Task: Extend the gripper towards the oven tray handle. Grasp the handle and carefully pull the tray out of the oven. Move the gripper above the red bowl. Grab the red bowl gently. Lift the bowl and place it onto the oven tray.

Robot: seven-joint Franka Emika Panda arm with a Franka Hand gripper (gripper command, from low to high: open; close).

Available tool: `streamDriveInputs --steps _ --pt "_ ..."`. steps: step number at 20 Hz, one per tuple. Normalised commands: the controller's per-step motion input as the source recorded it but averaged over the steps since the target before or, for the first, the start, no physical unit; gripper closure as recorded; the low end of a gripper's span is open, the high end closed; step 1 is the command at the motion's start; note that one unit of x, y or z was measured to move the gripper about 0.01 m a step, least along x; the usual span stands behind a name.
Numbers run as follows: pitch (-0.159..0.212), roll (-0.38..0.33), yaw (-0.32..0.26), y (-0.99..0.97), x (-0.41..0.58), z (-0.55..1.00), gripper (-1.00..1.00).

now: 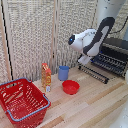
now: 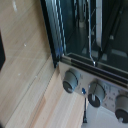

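The big white-and-black arm [image 1: 92,41] hangs in from above, bent over toward the oven [image 1: 114,50] at the exterior view's right edge. That black oven sits on the light wooden table [image 1: 95,107], front opening wide, its slatted door panel [image 1: 93,73] folded down onto the wood. The dark wire tray [image 1: 109,62] shows in the mouth of the oven, bars running toward us. Over at the exterior view's left, a large red plastic basket [image 1: 22,101] sits at the table's near corner. The gripper [image 1: 84,60] is down by the tray's front corner, just above the door panel; whether its fingers are parted or gripping anything, I cannot tell from here, and the wrist view shows the oven's silvery trim and round knobs [image 2: 71,80]. Next, an orange carton [image 1: 46,77] stands beside the basket. A blue cup [image 1: 63,73] stands just behind the red bowl [image 1: 70,87], which rests mid-table, well apart from the oven.
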Motion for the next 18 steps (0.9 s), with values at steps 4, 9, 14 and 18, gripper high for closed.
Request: streamDriveInputs --steps 4,9,14,18 --pt "-0.003 -0.109 0.018 -0.65 0.02 -0.21 -1.0" --pt "-0.014 -0.084 0.004 -0.57 0.0 -0.09 -1.0" --pt "-0.005 -0.001 0.0 -0.57 0.001 0.0 -1.0" --pt "0.0 0.0 0.0 -0.52 0.005 0.0 -1.0"
